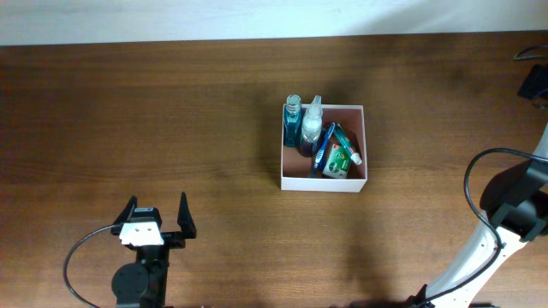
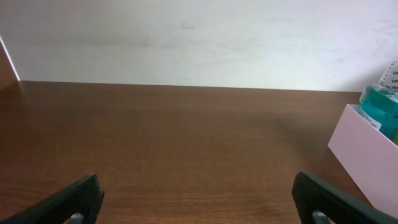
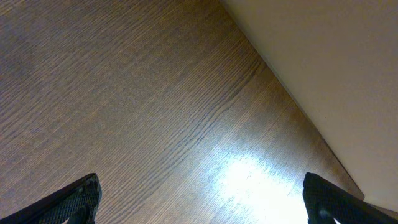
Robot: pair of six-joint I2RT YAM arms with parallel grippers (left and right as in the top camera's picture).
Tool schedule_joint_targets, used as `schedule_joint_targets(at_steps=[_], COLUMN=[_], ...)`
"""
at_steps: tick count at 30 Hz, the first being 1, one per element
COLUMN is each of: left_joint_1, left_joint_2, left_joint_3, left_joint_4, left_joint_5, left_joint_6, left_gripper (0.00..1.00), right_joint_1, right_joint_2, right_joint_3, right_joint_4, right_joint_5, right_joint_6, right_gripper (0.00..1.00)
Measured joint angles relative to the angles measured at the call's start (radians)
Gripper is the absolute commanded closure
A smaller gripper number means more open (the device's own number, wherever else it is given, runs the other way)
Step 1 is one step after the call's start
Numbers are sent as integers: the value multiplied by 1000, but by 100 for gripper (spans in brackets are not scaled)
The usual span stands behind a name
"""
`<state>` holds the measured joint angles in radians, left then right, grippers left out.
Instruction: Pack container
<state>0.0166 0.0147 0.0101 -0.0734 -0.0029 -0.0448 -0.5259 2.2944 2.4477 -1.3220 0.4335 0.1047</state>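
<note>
Here's the container (image 1: pixel 323 182), a square white-walled box with a pinkish-brown inside, sitting flat on the brown desk (image 1: pixel 128 103), and there are toiletries in it. A blue bottle (image 1: pixel 293 120) stands upright in its far left corner, with a clear spray bottle (image 1: pixel 312 118) just beside it. A blue toothbrush (image 1: pixel 322 150) lies aslant through the middle, and a green, white and red tube (image 1: pixel 342 157) (label too small to read) sits toward the near right corner. Moving out from the container, well apart on its near left, the left hand (image 1: pixel 157 207) hangs over bare wood, fingers spread wide with nothing between them. Its wrist camera catches the container's white wall at the right edge, the blue bottle poking above the rim. The right arm (image 1: pixel 514 210) stands well off to the container's near right. The right hand (image 3: pixel 199 205) shows only in its own wrist view, fingers spread wide above the wood grain, gripping nothing.
</note>
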Motion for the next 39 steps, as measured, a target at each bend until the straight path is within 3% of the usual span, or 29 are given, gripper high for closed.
schedule_joint_targets(at_steps=[15,19,23,28,34,39], left_joint_1=[0,0,0,0,0,0], left_joint_2=[0,0,0,0,0,0], left_joint_3=[0,0,0,0,0,0], left_joint_4=[0,0,0,0,0,0], left_joint_5=[0,0,0,4,5,6], left_joint_6=[0,0,0,0,0,1], left_gripper=[1,1,1,1,0,1], right_joint_1=[6,21,47,98,271,388], right_joint_2=[-6,-66,-246,-627,-973,-1153], right_joint_3=[-1,-19,-95,-337,-600,-816], right_joint_4=[5,100,259,433,490,539], right_joint_5=[45,28,-89,-252,-324,-343], right_joint_6=[0,1,1,1,1,0], right_gripper=[1,1,1,1,1,1])
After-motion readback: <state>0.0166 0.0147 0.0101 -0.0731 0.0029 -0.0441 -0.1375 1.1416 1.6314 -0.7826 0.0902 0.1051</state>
